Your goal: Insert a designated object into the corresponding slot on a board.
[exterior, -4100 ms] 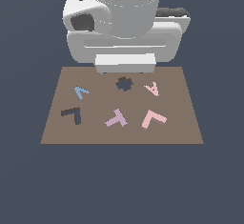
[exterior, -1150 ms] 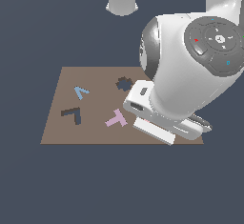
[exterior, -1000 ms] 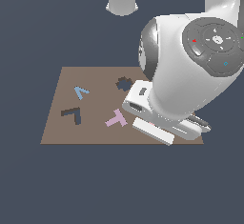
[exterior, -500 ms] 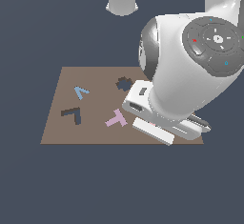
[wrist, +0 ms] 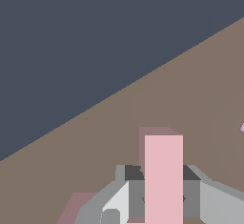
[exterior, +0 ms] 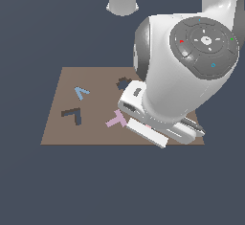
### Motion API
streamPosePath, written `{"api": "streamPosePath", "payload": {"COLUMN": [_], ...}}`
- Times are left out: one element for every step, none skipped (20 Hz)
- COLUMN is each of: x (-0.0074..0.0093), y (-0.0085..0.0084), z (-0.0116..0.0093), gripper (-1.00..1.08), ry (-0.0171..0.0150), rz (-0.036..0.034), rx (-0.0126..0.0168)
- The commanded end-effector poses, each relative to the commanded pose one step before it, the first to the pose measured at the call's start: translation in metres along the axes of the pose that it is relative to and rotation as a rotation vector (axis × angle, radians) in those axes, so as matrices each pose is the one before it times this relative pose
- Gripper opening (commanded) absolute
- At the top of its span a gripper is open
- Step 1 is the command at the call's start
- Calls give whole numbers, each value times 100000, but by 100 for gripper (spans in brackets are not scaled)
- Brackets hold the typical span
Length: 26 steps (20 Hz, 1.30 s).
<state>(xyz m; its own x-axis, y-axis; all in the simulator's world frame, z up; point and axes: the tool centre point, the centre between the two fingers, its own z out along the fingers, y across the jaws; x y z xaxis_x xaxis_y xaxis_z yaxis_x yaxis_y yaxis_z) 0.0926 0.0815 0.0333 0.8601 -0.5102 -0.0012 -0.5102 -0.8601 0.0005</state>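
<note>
- Board [exterior: 57, 128]: flat brown rectangle, matte, no grain, lying on a plain dark slate ground.
- Slot [exterior: 72, 115]: L-shaped recess, blackish-brown and navy, sharp-cornered, on the exterior view's left part of the board.
- Small blue angular letter [exterior: 81, 93] lay just above the slot in that view; a dark round toothed hole [exterior: 123, 83] sat near the board's far edge, partly behind the arm.
- Mauve T [exterior: 116, 119]: flat, thick-stemmed, tilted, near the board's middle, its one end hidden by the arm.
- Arm [exterior: 191, 71]: glossy white rounded shell with a grey disc cap carrying small coloured dots; it covered the exterior view's right half of the board.
- Pink L-shaped block [wrist: 163, 180]: flat, light pink, smooth, square-ended. One thick arm stood out between the fingers in the wrist view; a darker pink part showed beside it, low in the frame.
- Hand [wrist: 163, 197]: grey, boxy fingers [wrist: 136, 194] pressed on either flank of the pink arm, clamped on it, over bare board near its edge.
- The L sat well apart from the slot.
</note>
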Motion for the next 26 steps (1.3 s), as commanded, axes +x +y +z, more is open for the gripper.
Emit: {"api": "streamPosePath", "payload": {"x": [1307,656,731,796,802,798,795,794,791,791,790,790,790,790,791,792,780,713,636,556,477,402,337,276,221,169], "y": [1414,695,779,853,862,860,859,860,861,864,867,871,876,882,889,897,891,819,735,649,560,477,402,332,267,205], "z": [-83,-27,-30,-33,-33,-32,-32,-32,-31,-31,-31,-31,-31,-30,-30,-30,-29,-26,-23,-19,-16,-13,-11,-9,-7,-5], "gripper": [-100,-100,-100,-100,-100,-100,-100,-100,-100,-100,-100,-100,-100,-100,-100,-100,-100,-100,-100,-100,-100,-100,-100,-100,-100,-100], "ry": [97,2,2,2,2,2,1,1,1,1,1,0,0,0,-1,-2,-2,-3,-3,-4,-4,-4,-4,-3,-3,-2], "rz": [5403,2856,3191,3486,3517,3504,3494,3493,3490,3491,3496,3503,3514,3526,3539,3555,3518,3223,2881,2531,2175,1843,1546,1271,1020,781], "rx": [-27,2,2,1,1,0,0,-1,-1,-2,-2,-3,-3,-4,-5,-6,-7,-8,-8,-9,-9,-9,-8,-7,-6,-5]}}
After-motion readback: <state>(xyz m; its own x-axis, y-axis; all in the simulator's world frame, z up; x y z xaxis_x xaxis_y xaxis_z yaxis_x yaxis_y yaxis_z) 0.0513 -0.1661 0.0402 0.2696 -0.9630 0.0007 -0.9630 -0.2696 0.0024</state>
